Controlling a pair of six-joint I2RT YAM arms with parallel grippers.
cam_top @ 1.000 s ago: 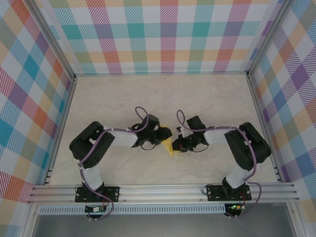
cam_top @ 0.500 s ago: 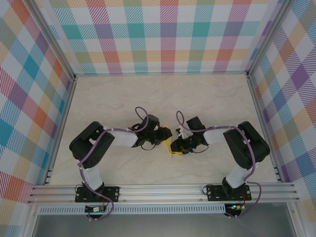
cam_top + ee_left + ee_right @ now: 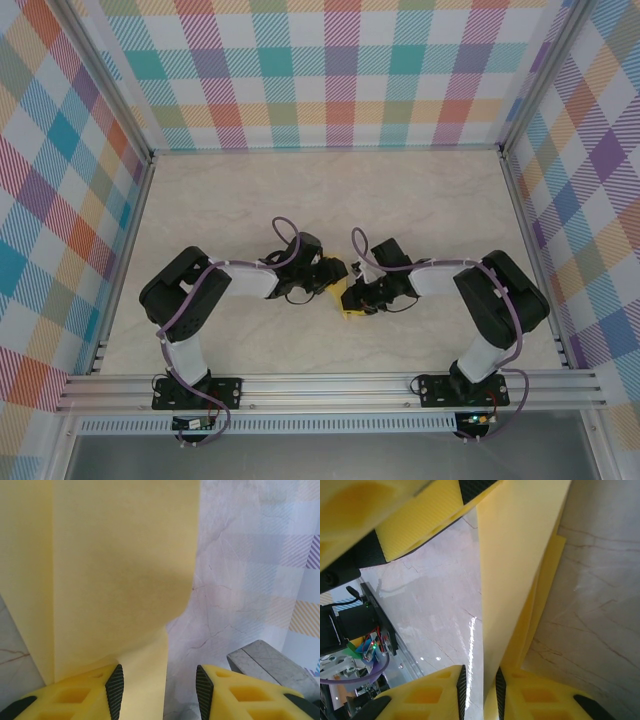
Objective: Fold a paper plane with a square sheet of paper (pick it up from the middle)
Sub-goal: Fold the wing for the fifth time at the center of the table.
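Your yellow paper point(image 3: 346, 303) sits between the left gripper point(image 3: 160, 690), jaws spread beside it, and the right gripper point(image 3: 480, 685), barely parted around its edge; it's light and floppy, so pinch the stiffer fold.

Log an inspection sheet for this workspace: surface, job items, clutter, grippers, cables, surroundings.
Surface: pale marble-look table.
Job's things: yellow paper, already folded in layers, between the two grippers near the table's middle; not yet a plane.
Clutter: nothing seen.
Grippers: left gripper has its jaws well apart, with the paper lying by one pad. Right gripper has its jaws a narrow slit apart, with the paper's edge inside and a gap showing at one pad.
Cables: purple cables loop over both wrists, clear of the paper.
Surroundings: plaid walls; aluminium frame rail at the near edge.
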